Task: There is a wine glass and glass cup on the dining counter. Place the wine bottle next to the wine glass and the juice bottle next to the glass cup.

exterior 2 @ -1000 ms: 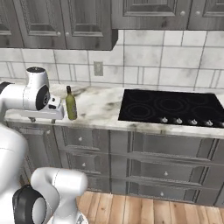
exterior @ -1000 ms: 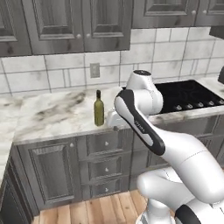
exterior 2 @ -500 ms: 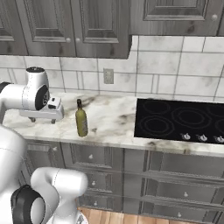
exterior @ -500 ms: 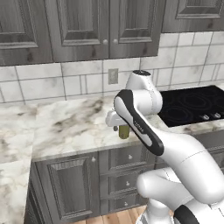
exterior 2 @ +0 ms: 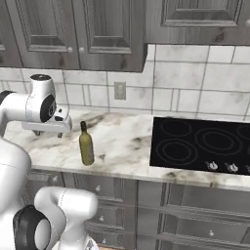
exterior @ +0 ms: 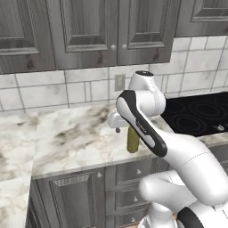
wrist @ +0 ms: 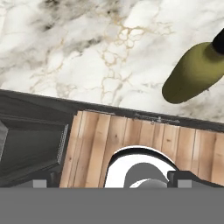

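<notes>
Standing upright near the front edge of the white grey-veined marble table [exterior 2: 127,141], the tall olive-green glass wine bottle [exterior 2: 86,145] sits just beside the empty, wide-open claw [exterior 2: 59,133] hovering above the table.

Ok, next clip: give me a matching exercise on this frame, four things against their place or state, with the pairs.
Things:
1. wine bottle
2. cooktop
3. gripper
4. wall outlet

Place or state:
A. on the tiled wall under the cabinets
B. open, above the marble counter, holding nothing
C. upright on the marble, near the front edge
D. black, set flush into the counter

Pairs: 1-C, 2-D, 3-B, 4-A
</notes>
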{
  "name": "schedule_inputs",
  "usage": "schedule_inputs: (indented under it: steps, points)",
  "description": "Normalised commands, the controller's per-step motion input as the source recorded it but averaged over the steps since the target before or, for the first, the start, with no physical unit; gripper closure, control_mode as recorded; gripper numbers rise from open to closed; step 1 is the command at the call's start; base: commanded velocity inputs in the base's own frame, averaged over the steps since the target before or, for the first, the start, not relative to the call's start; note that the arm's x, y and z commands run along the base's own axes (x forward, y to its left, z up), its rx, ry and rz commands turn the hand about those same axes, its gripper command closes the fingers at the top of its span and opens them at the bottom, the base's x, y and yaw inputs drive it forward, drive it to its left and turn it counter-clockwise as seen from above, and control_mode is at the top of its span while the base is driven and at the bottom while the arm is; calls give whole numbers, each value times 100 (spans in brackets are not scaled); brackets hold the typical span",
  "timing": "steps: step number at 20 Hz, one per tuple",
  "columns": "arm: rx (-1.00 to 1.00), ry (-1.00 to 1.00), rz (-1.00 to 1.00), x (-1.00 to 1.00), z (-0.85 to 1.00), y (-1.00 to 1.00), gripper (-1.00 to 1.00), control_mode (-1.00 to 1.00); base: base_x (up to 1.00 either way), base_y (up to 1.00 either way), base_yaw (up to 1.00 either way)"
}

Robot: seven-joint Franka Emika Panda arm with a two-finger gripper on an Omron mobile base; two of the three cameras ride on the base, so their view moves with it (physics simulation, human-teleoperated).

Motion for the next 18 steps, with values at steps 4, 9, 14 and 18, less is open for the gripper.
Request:
schedule_inputs:
  steps: [4,9,14,18]
  points:
    - [0,0,0,0,0,0,-100,100,32,11,0]
    - [0,0,0,0,0,0,-100,100,37,11,1]
    - [0,0,0,0,0,0,-100,100,26,10,0]
    - [0,0,0,0,0,0,-100,100,18,6,0]
